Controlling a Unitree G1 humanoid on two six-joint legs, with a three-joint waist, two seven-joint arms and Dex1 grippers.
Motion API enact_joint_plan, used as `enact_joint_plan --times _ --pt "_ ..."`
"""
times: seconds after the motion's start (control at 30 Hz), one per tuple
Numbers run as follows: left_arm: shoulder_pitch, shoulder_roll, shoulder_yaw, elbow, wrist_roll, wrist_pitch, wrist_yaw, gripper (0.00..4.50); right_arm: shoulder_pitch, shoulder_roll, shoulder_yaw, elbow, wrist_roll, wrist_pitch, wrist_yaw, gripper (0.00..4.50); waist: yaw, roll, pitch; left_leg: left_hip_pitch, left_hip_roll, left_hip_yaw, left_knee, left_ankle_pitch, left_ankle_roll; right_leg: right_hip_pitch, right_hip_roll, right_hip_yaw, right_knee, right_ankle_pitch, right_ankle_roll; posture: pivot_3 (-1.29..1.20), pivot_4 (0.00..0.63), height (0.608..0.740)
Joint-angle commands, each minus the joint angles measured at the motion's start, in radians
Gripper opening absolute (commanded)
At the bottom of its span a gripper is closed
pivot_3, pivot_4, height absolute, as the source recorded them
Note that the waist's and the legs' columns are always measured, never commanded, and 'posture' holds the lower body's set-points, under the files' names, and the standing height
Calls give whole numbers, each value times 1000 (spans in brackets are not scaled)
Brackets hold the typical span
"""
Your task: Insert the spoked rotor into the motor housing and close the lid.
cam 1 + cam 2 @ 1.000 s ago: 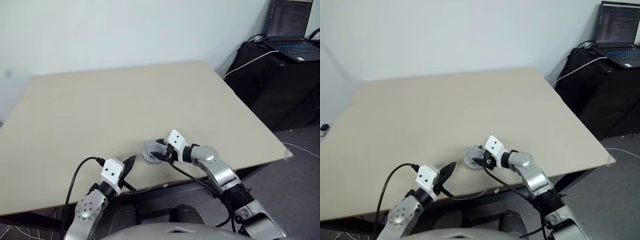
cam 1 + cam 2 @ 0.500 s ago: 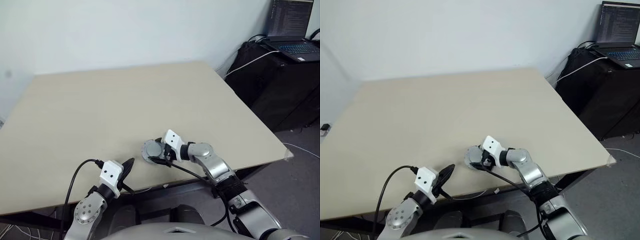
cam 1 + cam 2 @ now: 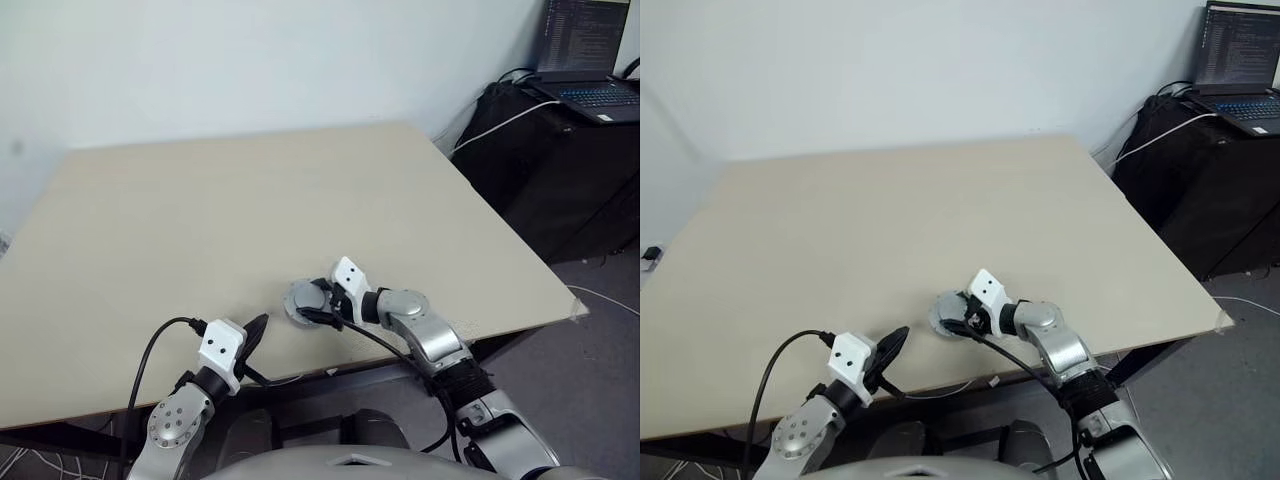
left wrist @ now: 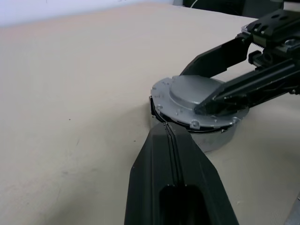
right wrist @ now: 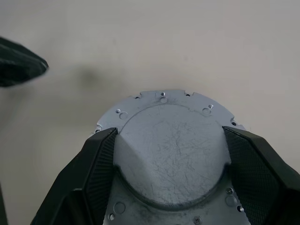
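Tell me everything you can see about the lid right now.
The lid is a silver-grey round metal disc, its smooth, finely scratched raised centre facing up, with a flat notched rim dotted with small holes and screws. It lies roughly level on top of the motor housing near the table's front edge. The right gripper straddles it, one black finger against each side of the raised centre. The shut left gripper points at its rim, just short of it.

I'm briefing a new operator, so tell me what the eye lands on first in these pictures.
First, the silver lid near the front edge of the beige table, with the right claw set around its raised centre, one finger on either side. It sits on the motor housing, slightly askew. The left claw, shut, points at it from just beside. A lit laptop sits far right.
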Motion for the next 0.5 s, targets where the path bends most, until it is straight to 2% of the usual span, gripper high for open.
enact_joint_plan --times 0.03,0.23,0.5 --pt "-5 2 -1 -53 -7 -1 -5 0 -15 6 -37 -61 13 6 -34 3184 0 0 0 0 0 0 0 0 0 0 0 0 0 0 0 0 0 740" --pt "-3 3 3 -30 -13 -19 -14 0 -11 15 -1 -33 -50 8 -94 3184 0 1 1 0 0 0 0 0 0 0 0 0 0 0 0 0 0 740" --pt "-8 -4 8 26 -13 -57 -23 0 -11 1 36 -18 -75 20 -70 3184 -1 1 1 0 0 0 -1 0 0 0 0 0 0 0 0 0 0 740"
